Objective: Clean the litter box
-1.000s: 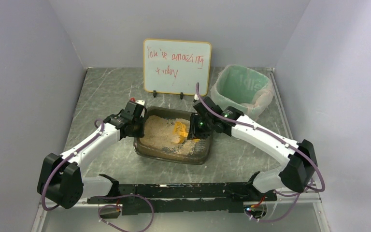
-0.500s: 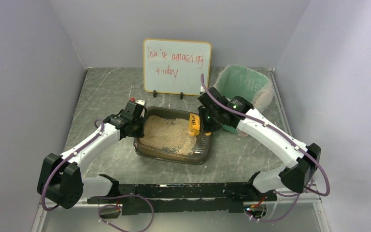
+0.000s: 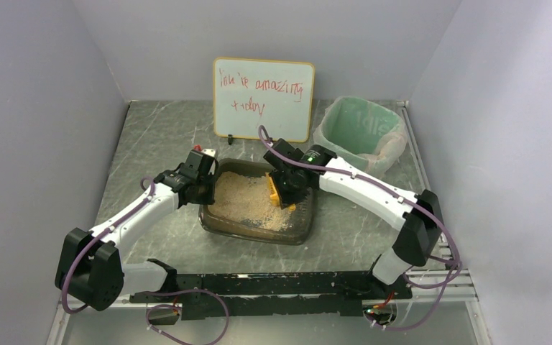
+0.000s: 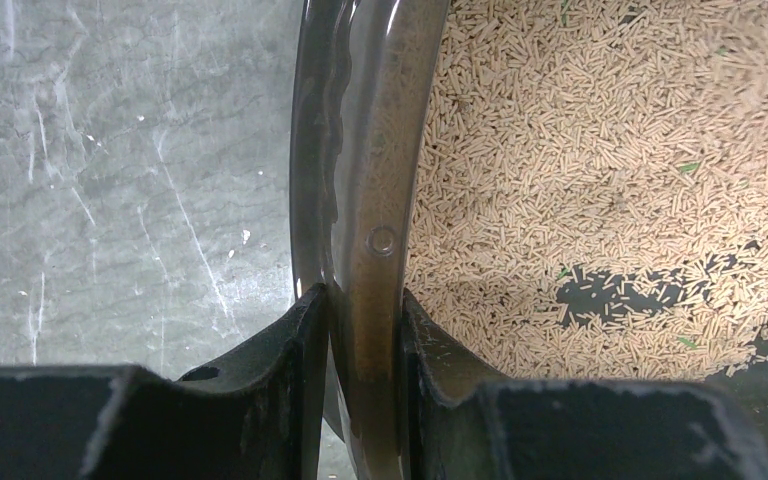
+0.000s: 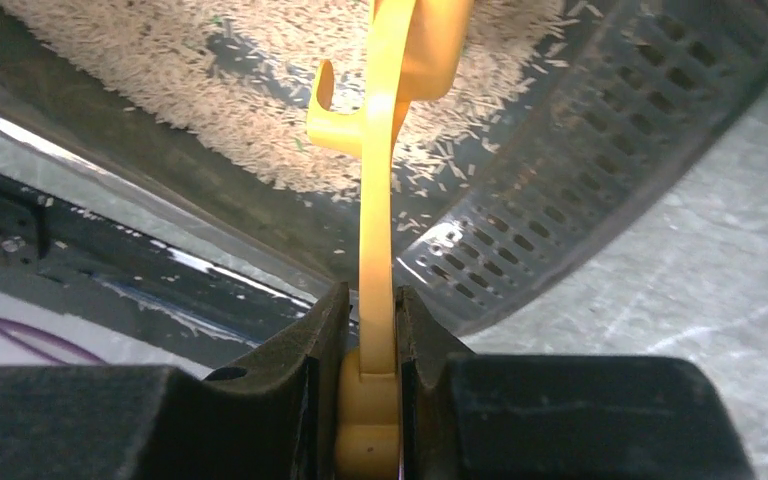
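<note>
The litter box (image 3: 219,224) is a dark translucent tray holding tan litter (image 3: 248,200), mid-table. My left gripper (image 3: 203,188) is shut on its left rim; in the left wrist view the rim (image 4: 365,200) runs between my left gripper (image 4: 365,320). My right gripper (image 3: 287,185) is shut on the handle of a yellow scoop (image 3: 277,192) over the tray's right part. In the right wrist view my right gripper (image 5: 371,310) clamps the scoop (image 5: 385,120), whose head hangs above the litter near the ridged grate end (image 5: 570,170).
A green bin (image 3: 359,129) with a clear liner stands at the back right. A small whiteboard (image 3: 264,98) with red writing stands behind the tray. The black arm-mount rail (image 3: 273,284) runs along the near edge. Grey walls close in both sides.
My right gripper carried the scoop from the litter up to the tray's right rim, then back left over the litter. The left gripper and tray have not moved.
</note>
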Robot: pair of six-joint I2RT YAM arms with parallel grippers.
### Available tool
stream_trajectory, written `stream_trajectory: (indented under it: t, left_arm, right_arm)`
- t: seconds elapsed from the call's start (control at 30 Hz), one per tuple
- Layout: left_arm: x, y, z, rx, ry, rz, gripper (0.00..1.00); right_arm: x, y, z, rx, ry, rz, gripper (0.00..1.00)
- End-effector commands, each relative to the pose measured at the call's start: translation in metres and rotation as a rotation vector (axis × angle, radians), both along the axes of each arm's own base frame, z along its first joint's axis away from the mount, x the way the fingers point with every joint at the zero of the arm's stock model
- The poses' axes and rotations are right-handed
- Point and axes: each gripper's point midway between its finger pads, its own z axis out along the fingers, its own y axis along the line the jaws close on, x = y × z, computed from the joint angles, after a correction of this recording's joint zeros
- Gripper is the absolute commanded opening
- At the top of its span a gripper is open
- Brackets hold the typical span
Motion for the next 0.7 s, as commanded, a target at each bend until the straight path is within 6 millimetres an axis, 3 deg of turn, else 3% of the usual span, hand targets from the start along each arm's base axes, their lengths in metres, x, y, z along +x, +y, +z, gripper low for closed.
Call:
stream_trajectory:
  t: [0.0, 0.17, 0.3, 0.5, 0.67]
  left_arm:
    - [0.003, -0.016, 0.018, -0.084, -0.045, -0.041, 0.05]
    - [0.003, -0.015, 0.018, -0.082, -0.044, -0.039, 0.05]
    - [0.002, -0.015, 0.017, -0.08, -0.042, -0.038, 0.05]
    - [0.002, -0.014, 0.018, -0.081, -0.049, -0.035, 0.05]
    - [0.002, -0.015, 0.018, -0.08, -0.046, -0.036, 0.05]
  right_arm:
    - [-0.01, 0.052, 0.001, 0.246, 0.085, 0.056, 0.0]
    - [-0.007, 0.096, 0.018, 0.456, 0.102, 0.059, 0.0]
    - [0.005, 0.108, 0.028, 0.492, 0.064, 0.043, 0.0]
    - [0.024, 0.071, 0.052, 0.297, -0.065, 0.039, 0.0]
    - [0.011, 0.025, 0.057, 0.108, -0.047, 0.068, 0.0]
